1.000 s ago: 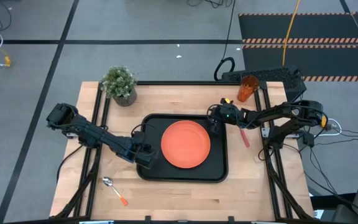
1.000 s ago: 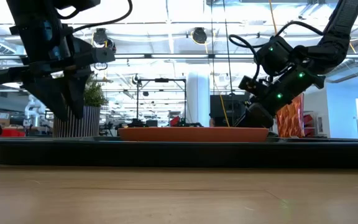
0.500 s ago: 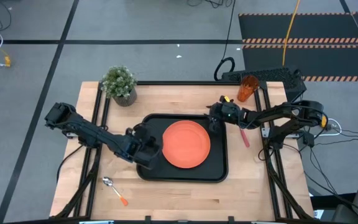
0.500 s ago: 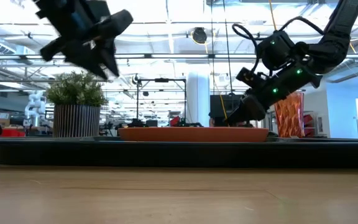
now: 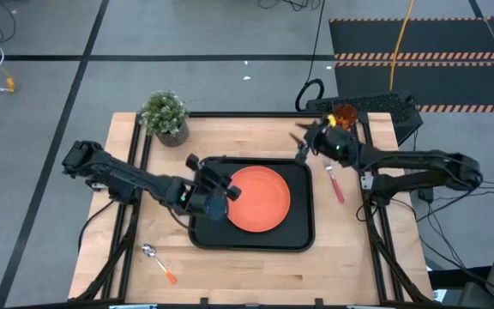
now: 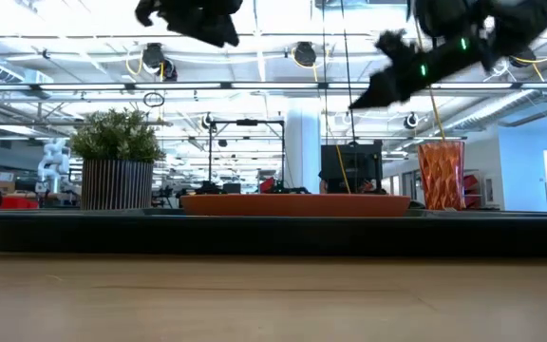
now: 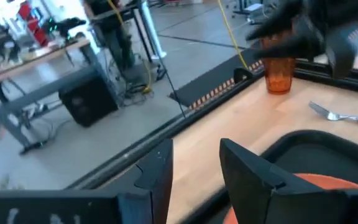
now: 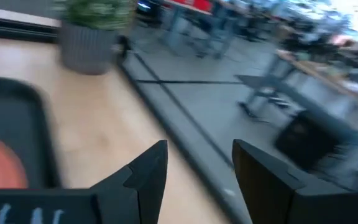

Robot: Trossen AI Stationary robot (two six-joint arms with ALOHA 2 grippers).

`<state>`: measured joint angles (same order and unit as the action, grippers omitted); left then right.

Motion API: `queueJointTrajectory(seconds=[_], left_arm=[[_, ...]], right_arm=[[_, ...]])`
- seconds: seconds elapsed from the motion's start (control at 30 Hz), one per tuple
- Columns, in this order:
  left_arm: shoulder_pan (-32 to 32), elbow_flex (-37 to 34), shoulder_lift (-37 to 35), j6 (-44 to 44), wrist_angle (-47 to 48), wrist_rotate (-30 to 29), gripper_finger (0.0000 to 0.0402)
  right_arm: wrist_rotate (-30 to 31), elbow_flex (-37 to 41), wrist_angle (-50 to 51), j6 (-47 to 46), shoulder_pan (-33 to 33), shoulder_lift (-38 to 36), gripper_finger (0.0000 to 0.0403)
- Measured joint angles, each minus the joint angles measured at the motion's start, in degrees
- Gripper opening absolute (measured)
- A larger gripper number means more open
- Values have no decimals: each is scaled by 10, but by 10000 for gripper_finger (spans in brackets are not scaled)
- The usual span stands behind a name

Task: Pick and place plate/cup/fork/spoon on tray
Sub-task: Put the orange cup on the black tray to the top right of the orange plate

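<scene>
Just beside the cup [image 5: 342,121] hovers the right claw [image 5: 303,144].

Bright overhead light, blurred wrist views

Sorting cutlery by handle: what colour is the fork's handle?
Pink-red; the fork shows best in the high view, right of the tray.

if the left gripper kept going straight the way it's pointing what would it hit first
Probably nothing on the table: the open left gripper aims past the tray over bare wood toward the floor beyond. Depth is unclear.
</scene>
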<state>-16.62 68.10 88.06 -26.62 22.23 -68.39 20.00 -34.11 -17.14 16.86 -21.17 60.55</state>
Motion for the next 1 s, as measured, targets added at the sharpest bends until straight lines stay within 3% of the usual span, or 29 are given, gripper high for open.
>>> queueJointTrajectory(seconds=[0.1, 0.23, 0.3, 0.37, 0.53, 0.67, 0.9, 1.0], left_arm=[[31, -10, -3, 96, -105, 74, 136], [59, -56, 1, 227, -294, 251, 136], [71, -74, -2, 259, -368, 335, 136], [78, -81, -6, 279, -395, 381, 136], [69, -82, -58, 306, -389, 436, 136], [60, -85, -92, 347, -382, 464, 136], [79, -97, -118, 404, -399, 473, 136], [107, -96, -121, 409, -390, 490, 136]], right_arm=[[47, -102, 155, 10, 0, -21, 176], [82, -240, 352, -50, 0, -19, 176], [87, -293, 429, -84, 0, -16, 176], [88, -335, 519, -110, 0, -12, 176], [154, -392, 716, -163, -5, -6, 176], [161, -393, 812, -202, -24, -4, 176], [156, -393, 792, -183, -96, 29, 176], [106, -393, 761, -168, -145, 57, 176]])
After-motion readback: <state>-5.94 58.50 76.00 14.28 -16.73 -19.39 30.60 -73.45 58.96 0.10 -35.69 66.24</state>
